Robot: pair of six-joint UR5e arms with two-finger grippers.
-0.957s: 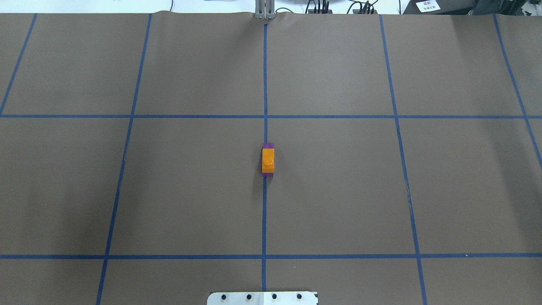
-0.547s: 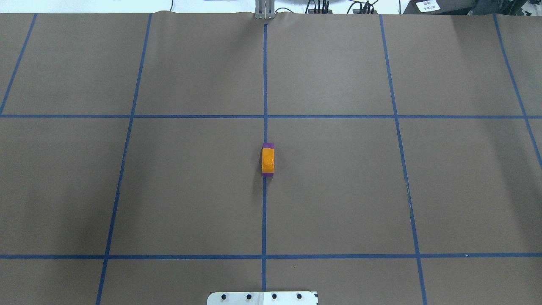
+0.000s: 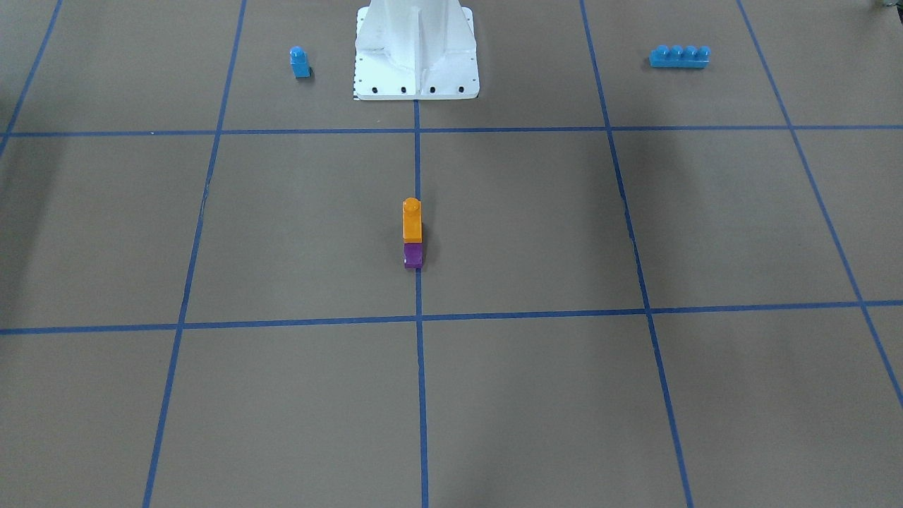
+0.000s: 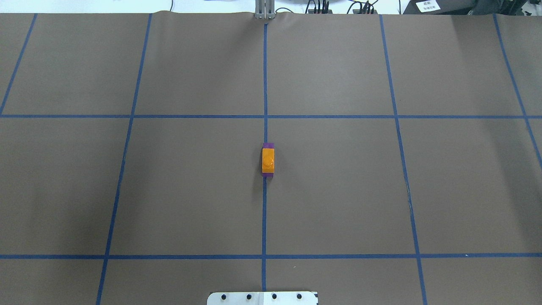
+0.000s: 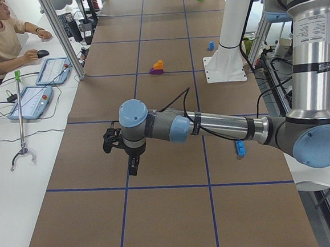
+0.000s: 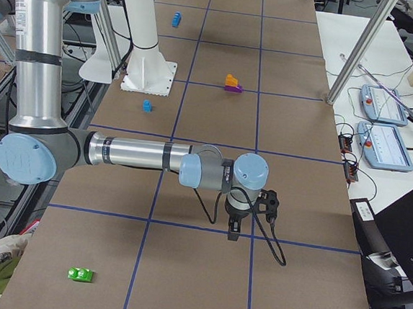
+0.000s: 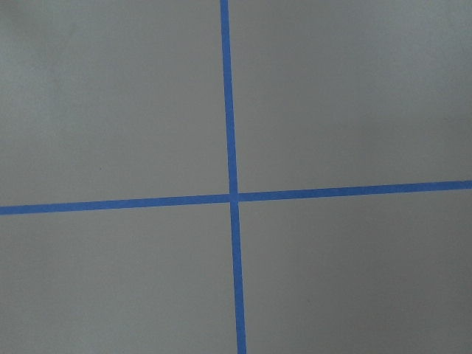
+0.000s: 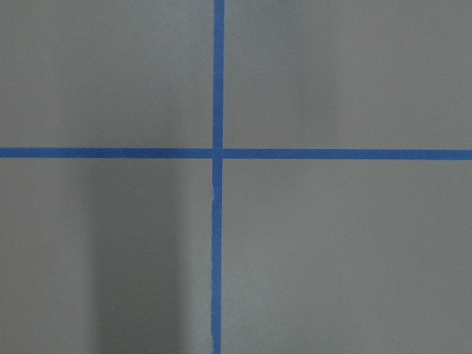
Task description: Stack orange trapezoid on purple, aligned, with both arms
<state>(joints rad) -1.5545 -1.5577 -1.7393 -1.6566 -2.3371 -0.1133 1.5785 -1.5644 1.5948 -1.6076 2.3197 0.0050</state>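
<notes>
No wording or number can be read in any view. A white printed sticker sits on the upright grey tube of the left arm, well back from the left gripper. A second white sticker sits on the right arm, equally far from the right gripper; the print on both is too small to read. A white paper card beyond the far edge of the brown table bears dark marks, also illegible.

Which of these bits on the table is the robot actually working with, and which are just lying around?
Part of the job:
orange brick, stacked on the purple brick
left arm
right arm

Just lying about:
small blue brick
long blue brick
green brick
</notes>
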